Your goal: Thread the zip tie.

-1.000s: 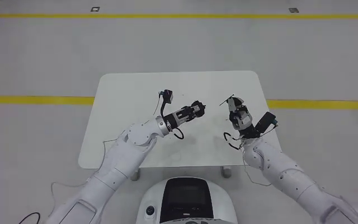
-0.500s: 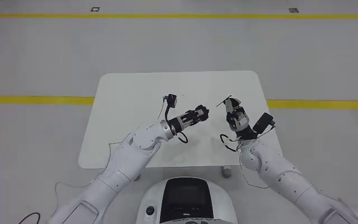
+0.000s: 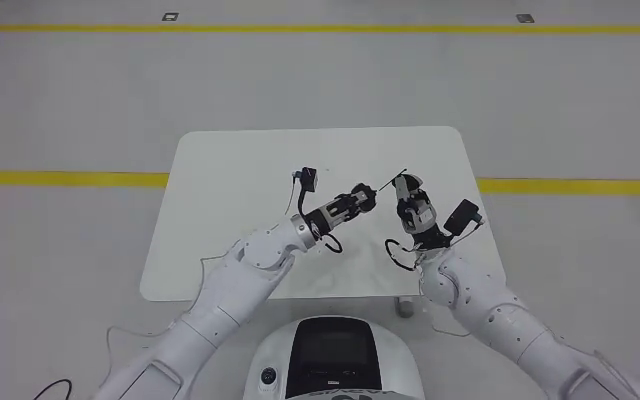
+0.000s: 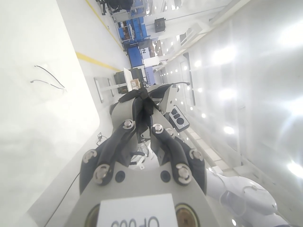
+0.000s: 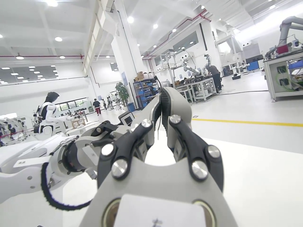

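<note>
White worktop (image 3: 230,200) on a pale floor (image 3: 80,100) with yellow lines (image 3: 80,179). Both arms are raised over the worktop's right half, between its centre and right edge, tips facing each other, near but not touching. Fingers of the right pincer (image 3: 404,184) are clamped on the zip tie (image 3: 393,178), a thin black strand; its free end pokes past the fingertips toward the left pincer (image 3: 366,196). Fingers of the left pincer are pressed together; something dark at the tips, can't tell what.
</note>
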`<state>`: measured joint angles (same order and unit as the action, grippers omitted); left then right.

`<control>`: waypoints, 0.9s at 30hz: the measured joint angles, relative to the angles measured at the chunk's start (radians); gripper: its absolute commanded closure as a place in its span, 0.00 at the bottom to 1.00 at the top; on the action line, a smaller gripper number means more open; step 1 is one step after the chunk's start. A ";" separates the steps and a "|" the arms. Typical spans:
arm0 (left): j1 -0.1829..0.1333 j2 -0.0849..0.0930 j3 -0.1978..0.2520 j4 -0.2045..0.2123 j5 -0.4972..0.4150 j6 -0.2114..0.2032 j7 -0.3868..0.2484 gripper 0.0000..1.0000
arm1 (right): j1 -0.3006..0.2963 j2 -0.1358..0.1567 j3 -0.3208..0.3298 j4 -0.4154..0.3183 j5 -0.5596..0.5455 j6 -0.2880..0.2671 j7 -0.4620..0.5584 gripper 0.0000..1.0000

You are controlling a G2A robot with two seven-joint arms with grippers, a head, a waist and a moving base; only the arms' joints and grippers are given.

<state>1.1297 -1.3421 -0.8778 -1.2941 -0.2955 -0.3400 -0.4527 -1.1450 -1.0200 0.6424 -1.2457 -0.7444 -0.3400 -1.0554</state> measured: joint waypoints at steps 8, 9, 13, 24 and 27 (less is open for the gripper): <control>0.002 -0.002 -0.003 0.000 0.003 0.000 -0.004 1.00 | -0.015 -0.002 0.021 -0.027 -0.013 0.004 0.026 1.00; 0.002 -0.002 -0.003 0.000 0.003 0.000 -0.004 1.00 | -0.020 -0.003 0.028 -0.031 -0.020 0.002 0.029 1.00; 0.002 -0.002 -0.003 0.000 0.003 0.000 -0.004 1.00 | -0.038 -0.007 0.053 -0.043 -0.038 0.000 0.042 1.00; 0.002 -0.002 -0.003 0.000 0.003 0.000 -0.004 1.00 | -0.068 -0.024 0.103 -0.051 -0.064 0.000 0.053 1.00; 0.002 -0.002 -0.003 0.000 0.003 0.000 -0.004 1.00 | -0.074 -0.027 0.112 -0.052 -0.070 0.000 0.058 1.00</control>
<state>1.1317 -1.3437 -0.8811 -1.2945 -0.2922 -0.3400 -0.4563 -1.2190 -1.0470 0.7542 -1.2979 -0.8140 -0.3400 -0.9974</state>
